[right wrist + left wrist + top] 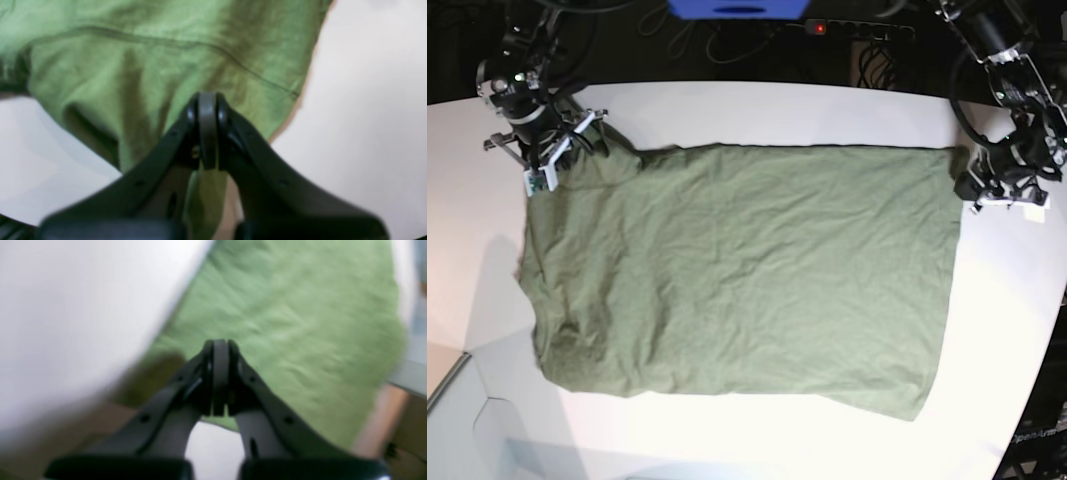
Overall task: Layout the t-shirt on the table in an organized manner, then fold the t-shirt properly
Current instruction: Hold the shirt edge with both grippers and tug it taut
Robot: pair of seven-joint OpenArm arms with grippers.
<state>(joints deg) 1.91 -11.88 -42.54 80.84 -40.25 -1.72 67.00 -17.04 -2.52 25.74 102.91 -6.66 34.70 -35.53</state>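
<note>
- On the table (727,100), the t-shirt (747,270) is lying flat — long axis running left to right.
- Left gripper (220,350) is shut and empty above its far corner.
- Right gripper (207,100) is shut and empty above the cloth — opposite far corner.

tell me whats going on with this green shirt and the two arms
A two-armed robot is laying out an olive-green t-shirt on a white table. The shirt lies spread out, still wrinkled. The right gripper is shut and empty above one far corner, and the left gripper is shut at the opposite far corner. No fold has been made yet.
</note>
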